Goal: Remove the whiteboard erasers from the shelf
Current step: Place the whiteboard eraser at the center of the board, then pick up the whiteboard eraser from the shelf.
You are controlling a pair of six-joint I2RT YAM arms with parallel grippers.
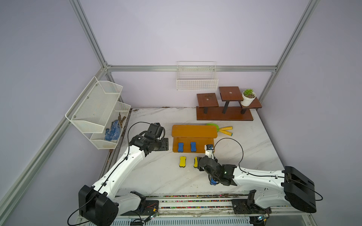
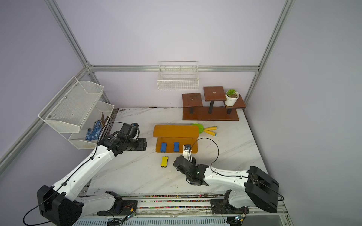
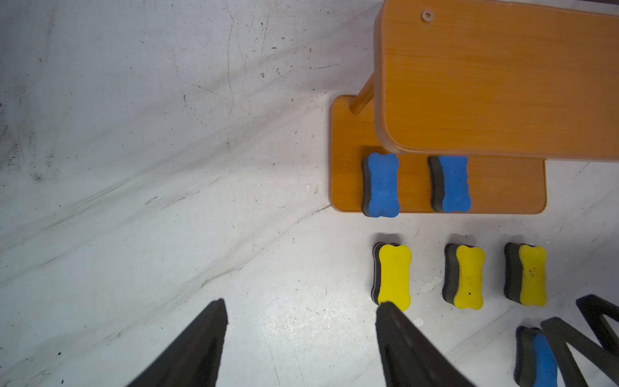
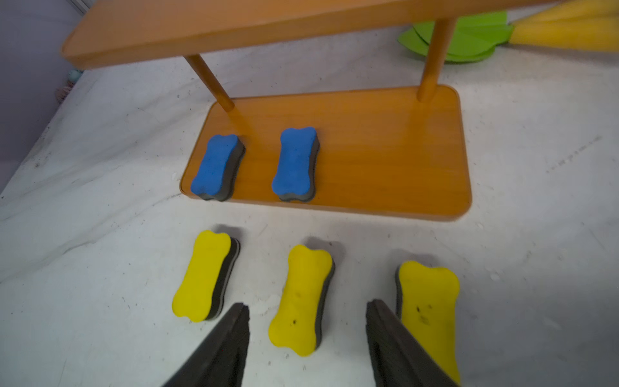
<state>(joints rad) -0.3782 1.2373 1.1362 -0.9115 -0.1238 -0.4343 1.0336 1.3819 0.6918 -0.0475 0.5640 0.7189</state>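
Gaping empty, both the left end effector (image 3: 301,306) and right end effector (image 4: 308,310); no legible writing.

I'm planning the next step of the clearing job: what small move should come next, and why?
Probably the right gripper, open and empty above the three yellow erasers lying on the table, should reach forward to the nearer blue eraser. Two blue erasers still sit on the shelf's lower step; the rest are already off.

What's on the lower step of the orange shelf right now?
Two blue erasers lie side by side on the lower step, toward one end; the rest shows bare. The upper step hides its back strip in both top views.
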